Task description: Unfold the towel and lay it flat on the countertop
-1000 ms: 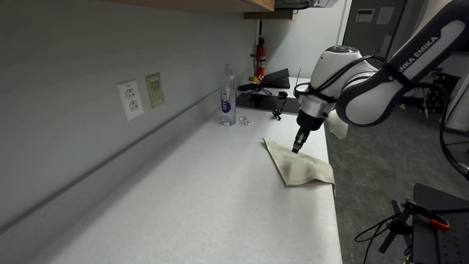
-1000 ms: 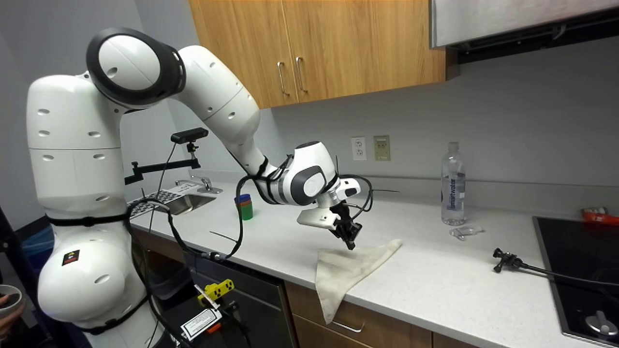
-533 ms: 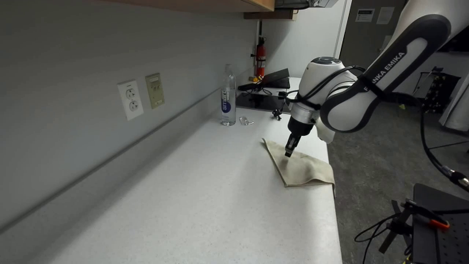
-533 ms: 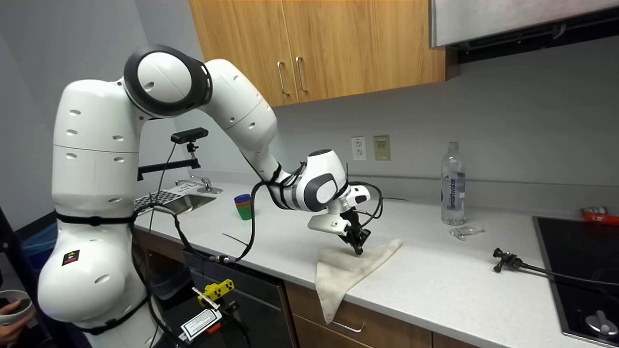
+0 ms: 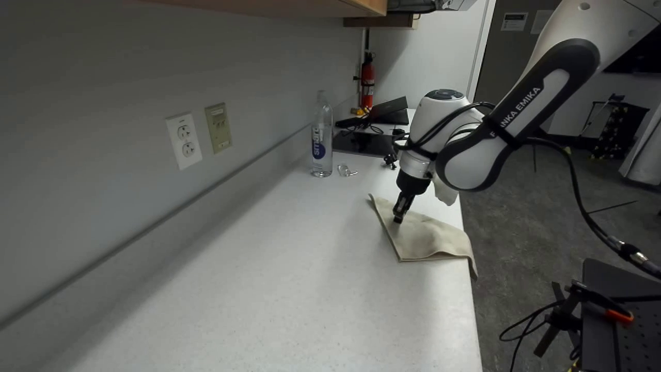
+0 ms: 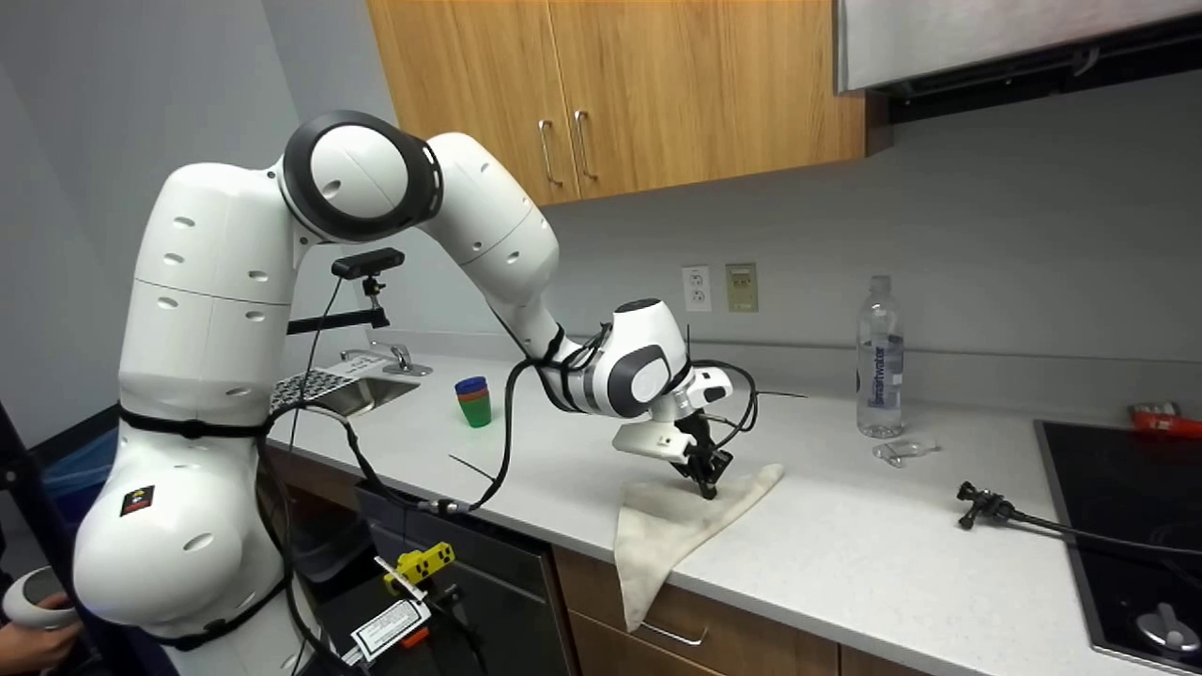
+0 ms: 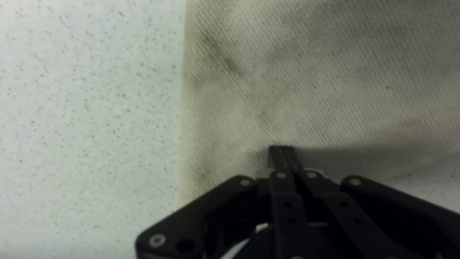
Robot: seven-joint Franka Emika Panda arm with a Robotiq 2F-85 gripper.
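White countertop [image 5: 310,299] spreads before you, your towel [image 5: 428,238] across its front edge, one corner hanging over. Your gripper [image 7: 281,147], fingertips [image 7: 275,156] together, no cloth visible between them, seems to press on the towel, presumably so you can slide that overhang up. Beyond, a clear bottle [image 5: 322,142] stands apart, likely outside your path.

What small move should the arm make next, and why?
I'd probably press down with the shut end effector, which looks on or just above the towel, and drag toward the wall: one towel corner hangs over the front edge of the countertop.
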